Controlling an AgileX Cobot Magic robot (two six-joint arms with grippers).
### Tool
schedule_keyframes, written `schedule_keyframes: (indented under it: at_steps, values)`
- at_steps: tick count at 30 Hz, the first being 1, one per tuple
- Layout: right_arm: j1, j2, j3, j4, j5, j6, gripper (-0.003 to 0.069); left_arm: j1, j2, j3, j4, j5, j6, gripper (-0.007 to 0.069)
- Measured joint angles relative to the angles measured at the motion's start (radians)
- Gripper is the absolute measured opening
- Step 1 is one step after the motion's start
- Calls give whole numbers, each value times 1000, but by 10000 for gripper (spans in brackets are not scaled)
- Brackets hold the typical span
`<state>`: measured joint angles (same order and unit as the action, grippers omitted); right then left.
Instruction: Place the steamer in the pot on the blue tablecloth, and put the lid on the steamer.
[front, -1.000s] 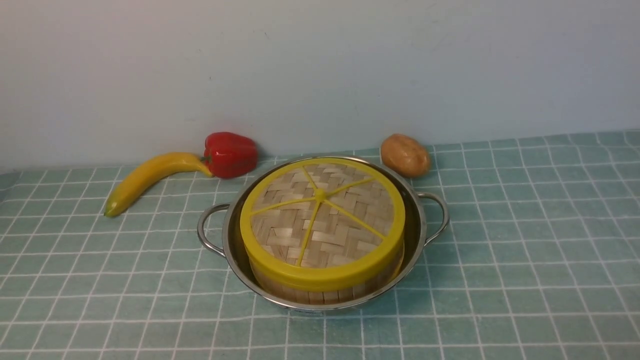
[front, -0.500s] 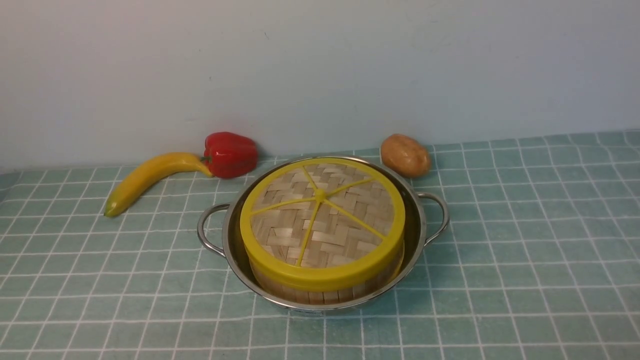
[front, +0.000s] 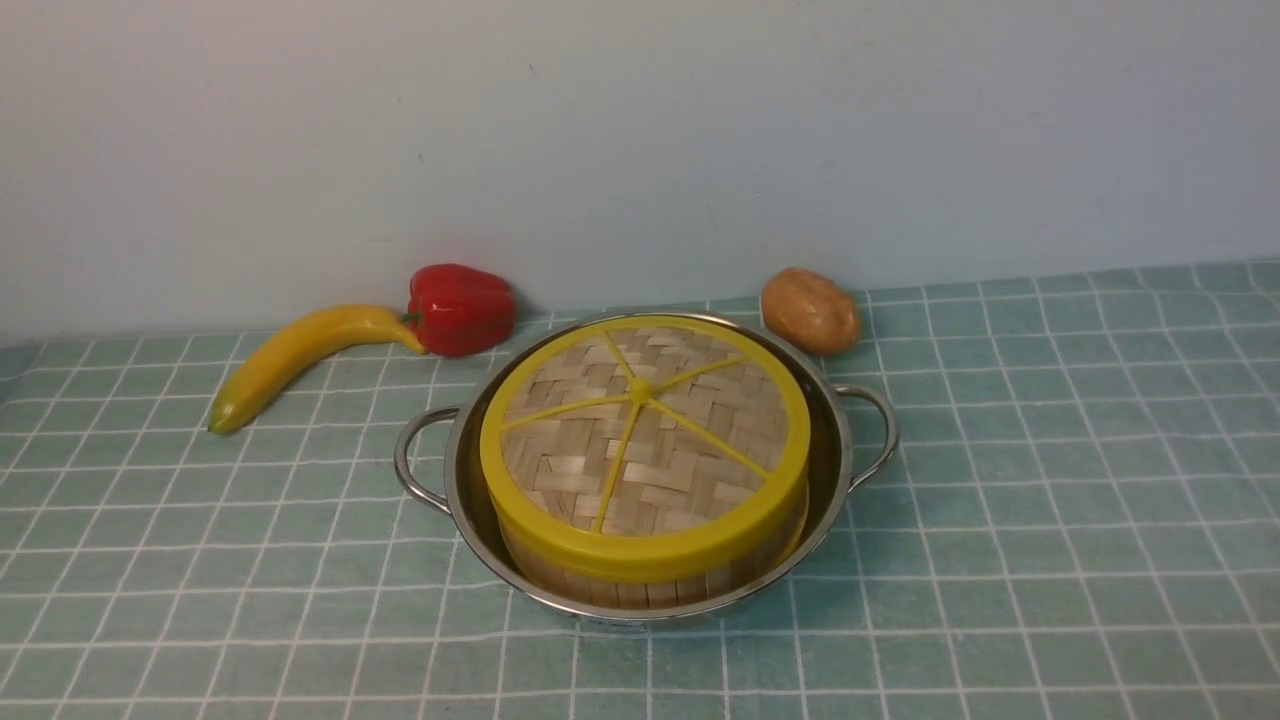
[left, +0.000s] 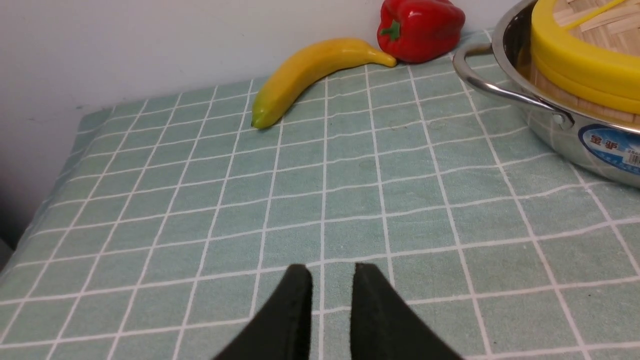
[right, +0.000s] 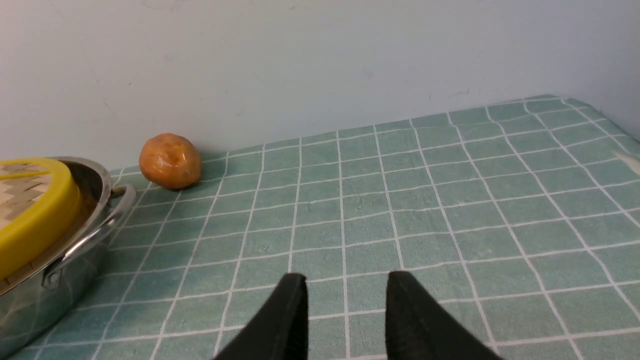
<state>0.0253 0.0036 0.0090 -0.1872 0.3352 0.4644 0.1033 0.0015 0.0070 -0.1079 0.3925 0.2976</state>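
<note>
The lidded round bamboo steamer (front: 650, 580) sits in the shiny steel pot (front: 470, 500), well apart from both released, empty claws: left claw (left: 332, 272), right claw (right: 346, 280).

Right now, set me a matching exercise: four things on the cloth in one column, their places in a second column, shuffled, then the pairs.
Things:
1. lid
2. steamer
3. banana
4. potato

Places:
A. behind the pot's right handle, near the wall
B. inside the pot
C. covering the steamer
D. tip at the red pepper, left of the pot

Pairs: 1-C, 2-B, 3-D, 4-A
</note>
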Motion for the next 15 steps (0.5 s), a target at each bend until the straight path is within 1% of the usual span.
schedule_keyframes:
  at_steps: [15]
  values:
    - [0,0,0,0,0,0,240,0,0,0,1,0,0,139]
